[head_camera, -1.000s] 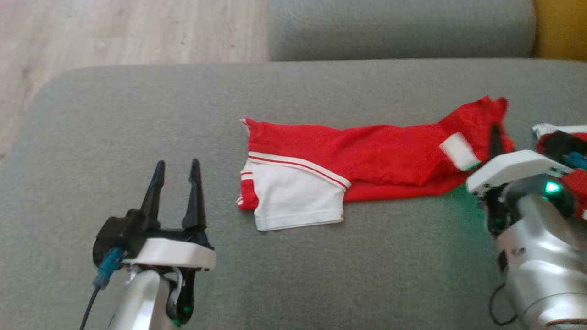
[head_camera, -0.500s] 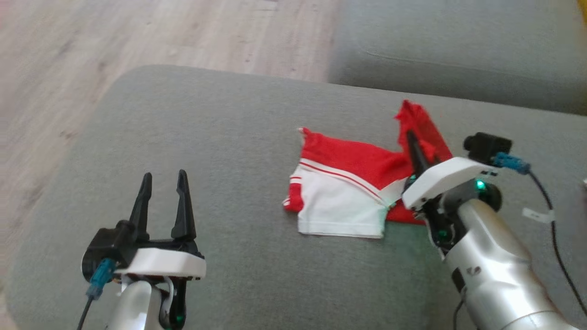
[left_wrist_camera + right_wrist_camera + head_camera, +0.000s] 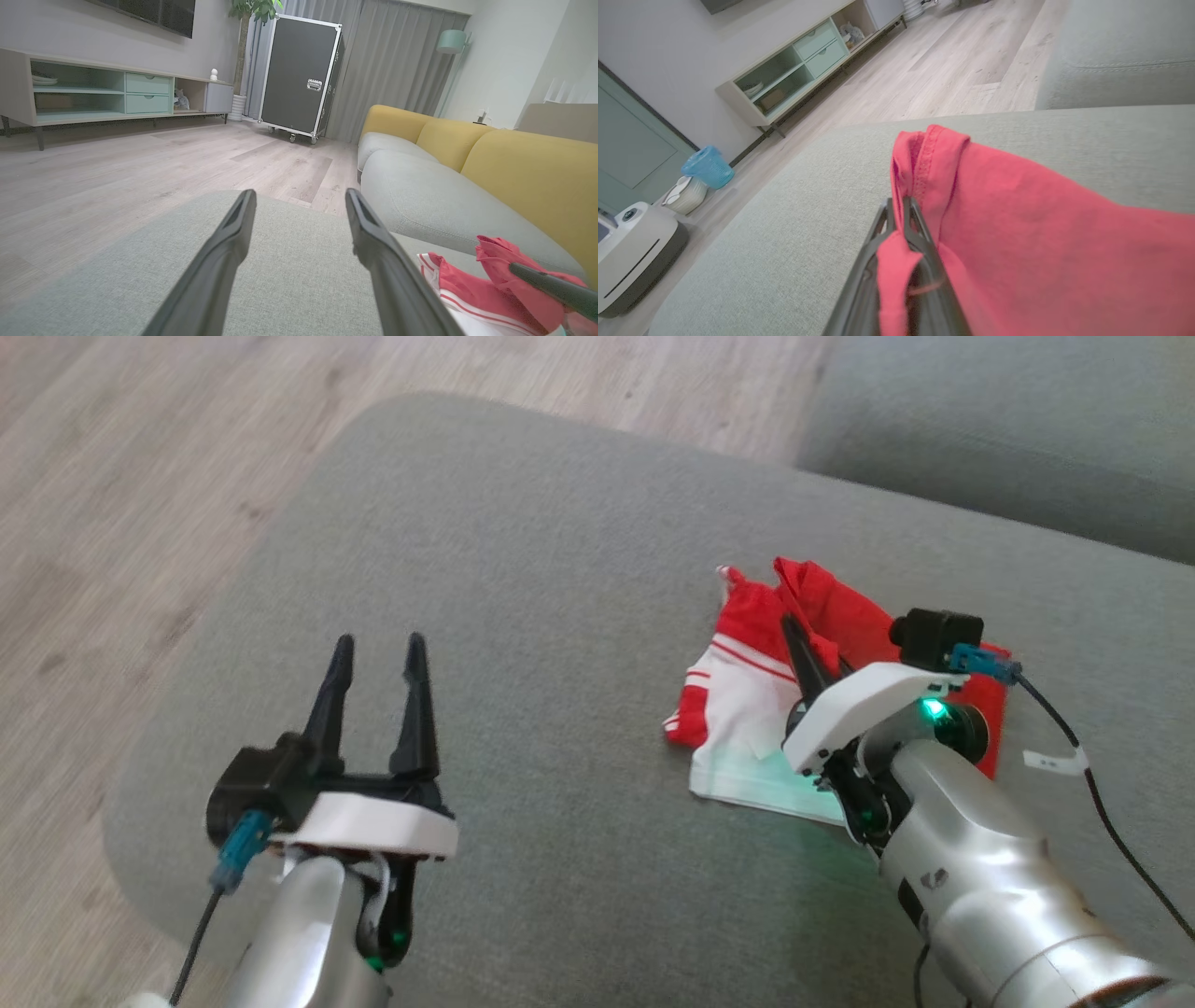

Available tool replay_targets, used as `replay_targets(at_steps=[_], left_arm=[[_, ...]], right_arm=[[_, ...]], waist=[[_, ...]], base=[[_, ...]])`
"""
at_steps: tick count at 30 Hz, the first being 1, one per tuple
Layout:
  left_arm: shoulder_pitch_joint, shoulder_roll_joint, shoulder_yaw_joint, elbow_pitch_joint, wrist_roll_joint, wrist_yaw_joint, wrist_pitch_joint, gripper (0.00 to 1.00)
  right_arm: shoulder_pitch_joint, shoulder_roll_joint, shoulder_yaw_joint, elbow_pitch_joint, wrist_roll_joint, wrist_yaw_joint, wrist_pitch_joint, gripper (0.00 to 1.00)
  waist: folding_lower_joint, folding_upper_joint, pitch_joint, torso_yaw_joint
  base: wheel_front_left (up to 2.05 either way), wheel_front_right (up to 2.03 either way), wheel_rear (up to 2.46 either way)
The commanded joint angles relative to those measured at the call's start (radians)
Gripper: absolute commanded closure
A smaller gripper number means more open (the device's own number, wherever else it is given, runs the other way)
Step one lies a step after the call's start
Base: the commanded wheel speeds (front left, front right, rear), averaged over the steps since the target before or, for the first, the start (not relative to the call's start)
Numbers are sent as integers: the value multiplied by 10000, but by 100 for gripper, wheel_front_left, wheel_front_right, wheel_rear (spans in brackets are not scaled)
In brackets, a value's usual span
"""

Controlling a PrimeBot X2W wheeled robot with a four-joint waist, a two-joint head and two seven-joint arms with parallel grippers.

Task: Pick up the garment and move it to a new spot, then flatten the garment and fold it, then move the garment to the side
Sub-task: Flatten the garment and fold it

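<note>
Starting at the left: got the left gripper (image 3: 379, 644) hovering with fingers spread wide and nothing between them, over the cushion's (image 3: 560, 551) left half, near its rounded left corner. Well apart from the garment (image 3: 738, 747).

Moving right: garment next, red with a white striped panel, bunched on the right half of the cushion, well in from the left edge and short of the far edge. Mostly lying on the cushion, with one red flap raised off the rest.

Further right: right gripper (image 3: 792, 627), clamped shut on that red flap, pinching a hemmed edge by the look of it, cloth draped down one side of the fingers in the wrist view.

Handling-wise: reckon very light, thin, totally limp knit, so expect sagging and creasing wherever unsupported. Not fragile, and probably more likely to drag and wrinkle on that coarse cushion weave than slide. Best to grab at hems or corners for a better bite on the doubled stitching. Would pinch a second corner along the same edge with the free left gripper before spreading flat; on a single pinch, likely to hang like a rope. Worth watching for catching two layers at once.
</note>
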Motion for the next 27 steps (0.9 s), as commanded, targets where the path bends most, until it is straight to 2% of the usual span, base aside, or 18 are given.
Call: replay_targets(at_steps=[1, 8, 12, 13, 14, 19, 21, 24, 27], left_arm=[[-504, 82, 152, -297, -64, 98, -93, 0], [-741, 82, -172, -229, -241, 262, -93, 0], [-771, 82, -235, -130, -233, 309, -93, 0], [-787, 82, -244, -105, -228, 308, -93, 0], [-805, 81, -256, -80, -227, 308, -93, 0], [-862, 81, -211, 32, -253, 307, -93, 0], [-866, 81, -167, 42, -225, 301, -93, 0], [-833, 81, -35, -2, -173, 291, -93, 0], [-719, 82, 187, -53, -68, 275, -93, 0]], right_arm=[[-403, 134, 263, -152, 172, 35, -172, 100], [-573, 134, 1200, 276, 839, 35, -284, 100], [-492, 135, 1811, 31, 1406, 35, -257, 100], [-455, 135, 1945, -94, 1640, 35, -220, 67], [-423, 135, 2135, -193, 1835, 35, -103, 0], [-335, 135, 2854, -1113, 3090, 35, 19, 0], [-458, 135, 2958, -1120, 3405, 35, -152, 0], [-833, 135, 2943, -788, 3269, 35, -645, 0], [-1202, -9, 2651, -443, 2664, 35, -887, 0]], waist=[[-2, 0, 301, 291], [-2, 0, 496, 526], [-2, 0, 520, 483], [-2, 0, 516, 447], [-2, 0, 504, 404], [-2, 0, 386, -42], [-2, 0, 292, -314], [-2, 0, 121, -819], [-2, 0, -60, -1452]], base=[[0, 0, 0], [0, 0, 0], [0, 0, 0], [0, 0, 0], [0, 0, 0], [0, 0, 0], [0, 0, 0], [0, 0, 0], [0, 0, 0]])
